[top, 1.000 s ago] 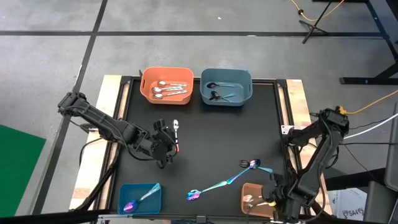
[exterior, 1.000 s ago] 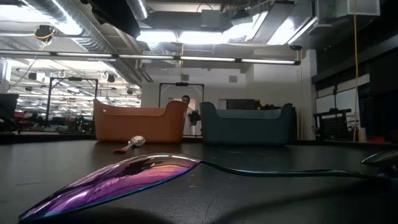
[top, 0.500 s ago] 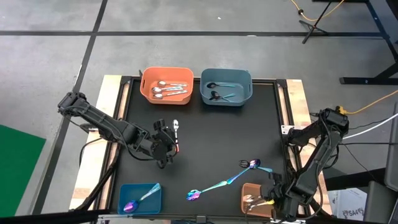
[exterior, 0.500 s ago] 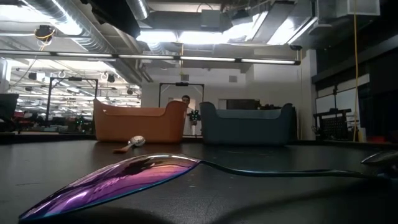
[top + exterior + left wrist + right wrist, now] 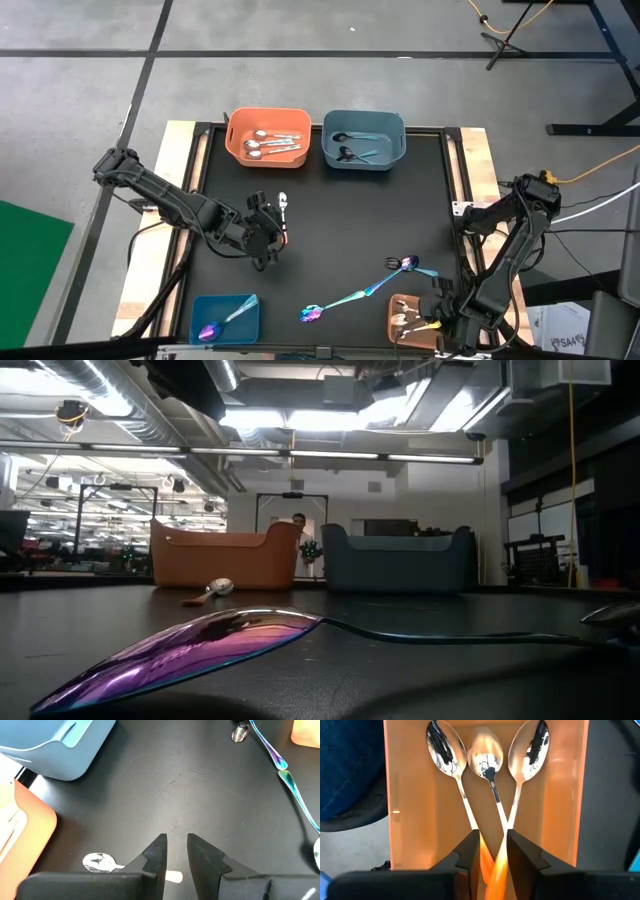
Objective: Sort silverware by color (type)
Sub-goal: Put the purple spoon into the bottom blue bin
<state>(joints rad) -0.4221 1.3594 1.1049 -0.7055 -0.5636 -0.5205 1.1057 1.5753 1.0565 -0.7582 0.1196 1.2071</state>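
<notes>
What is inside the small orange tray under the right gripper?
Three spoons with orange handles lie in the orange tray, bowls side by side, handles crossing. The right gripper covers the handle ends.

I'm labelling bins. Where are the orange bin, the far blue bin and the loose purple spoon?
orange bin point(image 5: 237, 146): high view, left wall.
far blue bin point(image 5: 363, 119): high view, rear rim.
loose purple spoon point(image 5: 311, 314): high view, its bowl.

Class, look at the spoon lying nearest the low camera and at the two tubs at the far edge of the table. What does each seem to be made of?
Iridescent spoon: probably coated polished metal; its mirror-smooth bowl shimmers purple to blue. Orange tub and blue tub: likely moulded plastic; solid colour, matte walls, rounded rims.
</notes>
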